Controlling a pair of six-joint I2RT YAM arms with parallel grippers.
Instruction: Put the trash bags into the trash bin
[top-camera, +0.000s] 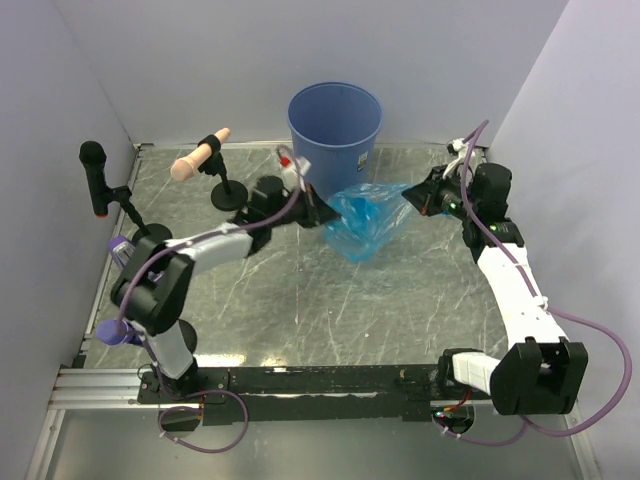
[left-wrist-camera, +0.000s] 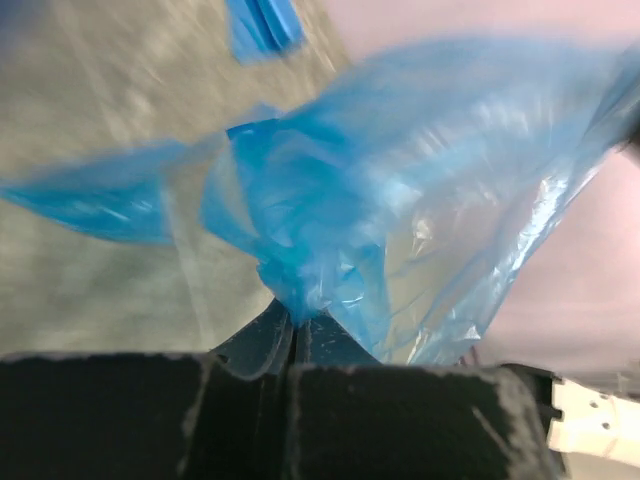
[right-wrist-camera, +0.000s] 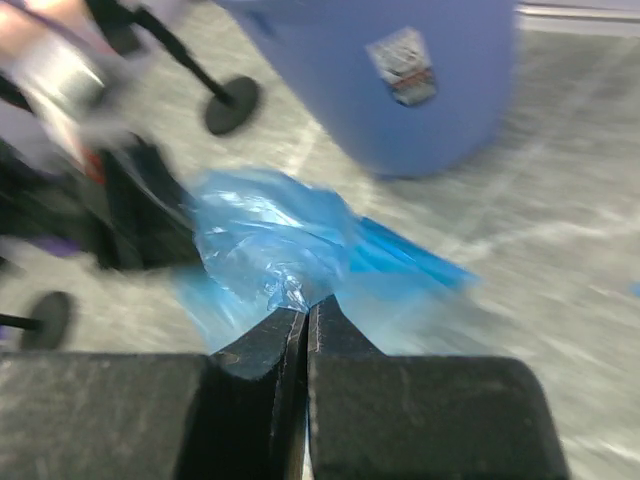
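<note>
Trash bag (top-camera: 365, 222) strung left-right between left tool (top-camera: 322, 214) and right tool (top-camera: 410, 198), both pinched tight on its film. Just behind: trash bin (top-camera: 335, 140), upright, rim higher than bag, nearer left tool.

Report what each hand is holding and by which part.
Both are shut on the one blue trash bag: the left hand pinches bunched film at its left end, the right hand at its right end.

A black microphone (top-camera: 93, 165) stands at the left edge of the marbled grey table (top-camera: 330, 310). Near it, a peach cylinder (top-camera: 198, 157) sits tilted atop a black stand (top-camera: 228, 195).
</note>
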